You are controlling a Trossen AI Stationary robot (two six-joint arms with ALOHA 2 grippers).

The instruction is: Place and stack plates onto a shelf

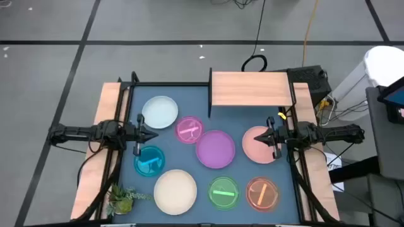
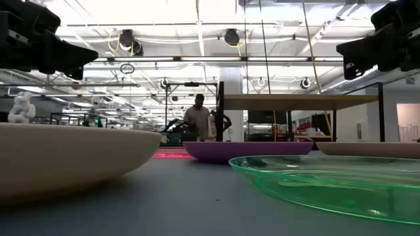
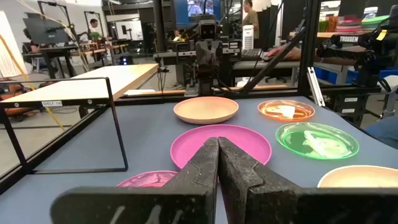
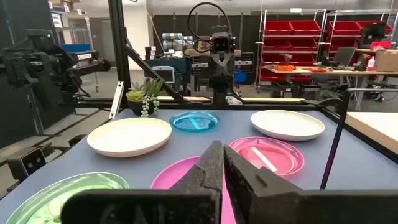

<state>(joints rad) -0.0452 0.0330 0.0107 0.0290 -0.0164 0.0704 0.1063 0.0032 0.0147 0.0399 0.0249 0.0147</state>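
Left gripper (image 1: pixel 153 133): we are seeing its fingers pressed together, holding nothing, hovering between the white-blue plate (image 1: pixel 160 112) and the teal plate (image 1: pixel 149 160).
Plates: we are counting eight lying flat on the blue mat, none stacked; cream plate (image 1: pixel 175 192) at the near left, small pink plate (image 1: pixel 189 130) touching the purple plate (image 1: pixel 216 149) mid-table, green plate (image 1: pixel 223 192) and orange plate (image 1: pixel 262 193) near the front edge.
Handling: we are judging them light, stiff, slick plastic; the raised rim looks like the only place to pinch, and a thin lip may slip.
Shelf (image 1: pixel 251 88): standing empty at the far edge, right of centre.
Right gripper (image 1: pixel 261 139): fingers shut and empty, hanging over the salmon plate (image 1: pixel 255 146).
Hidden: the right arm is covering part of the salmon plate; in the low view we are losing most plates behind the cream and green ones.
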